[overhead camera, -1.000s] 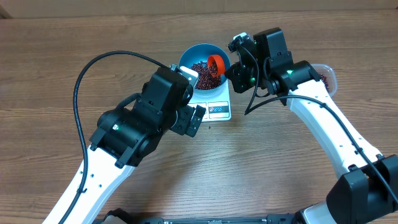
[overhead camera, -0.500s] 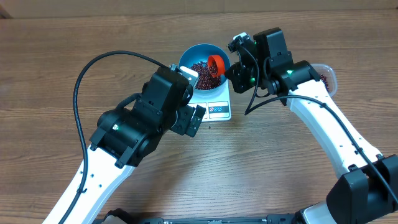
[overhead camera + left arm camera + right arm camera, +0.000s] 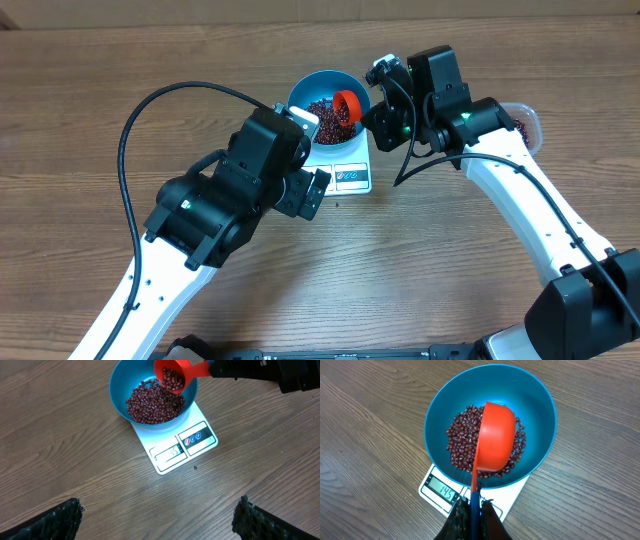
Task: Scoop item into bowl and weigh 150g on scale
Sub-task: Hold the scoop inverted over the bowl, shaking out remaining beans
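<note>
Currently my right claw (image 3: 474, 510) is clamped tight on the thin handle of the red plastic measuring scoop (image 3: 495, 435), holding it over the round bright-blue bowl (image 3: 535, 400). The scoop is tipped on its side with its mouth turned toward the bowl's middle. In the left wrist view I can see some beans inside it. The small dark red-brown beans (image 3: 462, 435) lie in a loose heap across the bottom of the bowl. I cannot tell whether the scoop's lip touches them. The bowl sits on the small white rectangular kitchen scale (image 3: 180, 447), whose display looks like it reads 145. My left claw (image 3: 160, 520) hangs wide open with nothing in it, above the wood-grain counter (image 3: 60, 460) near the scale's display edge. A clear plastic tub (image 3: 527, 120) peeks out behind my right arm.
</note>
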`<state>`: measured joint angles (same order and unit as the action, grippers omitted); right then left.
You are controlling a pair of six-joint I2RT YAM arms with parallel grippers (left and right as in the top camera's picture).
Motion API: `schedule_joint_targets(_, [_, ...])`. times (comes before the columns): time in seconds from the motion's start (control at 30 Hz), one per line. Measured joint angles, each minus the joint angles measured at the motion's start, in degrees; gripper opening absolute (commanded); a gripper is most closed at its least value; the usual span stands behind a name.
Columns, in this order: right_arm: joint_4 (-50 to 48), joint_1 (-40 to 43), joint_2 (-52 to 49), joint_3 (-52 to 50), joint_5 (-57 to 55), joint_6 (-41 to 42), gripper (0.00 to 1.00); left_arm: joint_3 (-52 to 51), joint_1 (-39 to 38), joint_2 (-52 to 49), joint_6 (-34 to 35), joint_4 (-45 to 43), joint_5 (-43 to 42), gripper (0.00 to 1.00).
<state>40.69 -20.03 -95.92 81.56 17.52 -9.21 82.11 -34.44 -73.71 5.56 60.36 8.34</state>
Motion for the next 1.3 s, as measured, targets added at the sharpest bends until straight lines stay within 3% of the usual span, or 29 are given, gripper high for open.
schedule_joint_targets(1.3, [-0.1, 0.0, 0.0, 0.0, 1.5, -1.3, 0.04, 0.0, 0.0, -0.1, 0.0, 0.0, 0.0, 0.99])
